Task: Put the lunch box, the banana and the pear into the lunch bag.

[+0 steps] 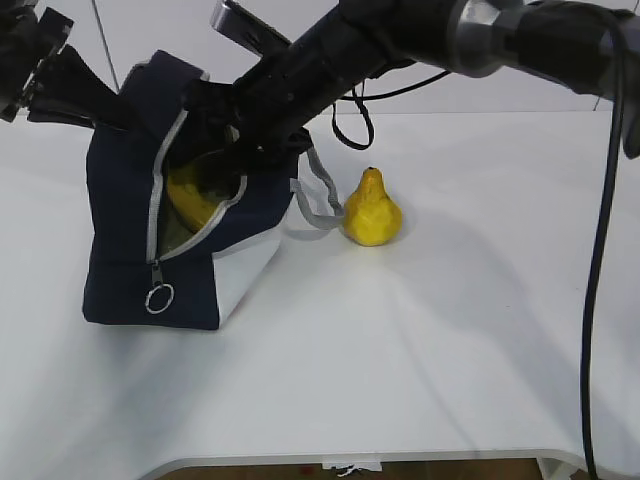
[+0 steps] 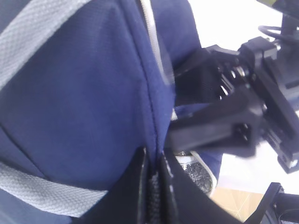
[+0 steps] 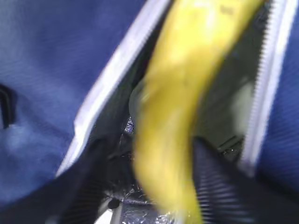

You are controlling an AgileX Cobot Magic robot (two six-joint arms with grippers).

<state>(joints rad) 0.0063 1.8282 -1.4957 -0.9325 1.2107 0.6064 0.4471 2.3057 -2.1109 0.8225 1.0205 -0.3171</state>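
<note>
Nearest to me, the white surface (image 1: pixel 400 360) lies bare in front of everything. On it, to the left, stands the lunch bag (image 1: pixel 120 230), navy with a white lower side panel, its grey zipper run down so the mouth gapes toward me and the metal ring pull (image 1: pixel 159 297) hangs low at the front corner. A grey rope handle (image 1: pixel 318 195) droops off the bag's right side. Just beside that handle, upright on the surface and apart from the bag, sits the pear (image 1: pixel 372 212), plump and yellow with its dark stem on top.

Inside the open mouth the banana (image 1: pixel 192 202) shows as a yellow curve. The right wrist view looks straight into the opening: the banana (image 3: pixel 182 102) runs down between the two zipper edges, blurred, with silvery lining below it. The right gripper (image 1: pixel 232 150) reaches in from the upper right, its dark arm slanting over the bag's top; its jaws stand apart on either side of the banana, though whether they touch the fruit I cannot tell.

Farther back on the left, the left gripper (image 2: pixel 152 186) is closed, pinching the navy fabric of the bag's edge. The lunch box I cannot make out
</note>
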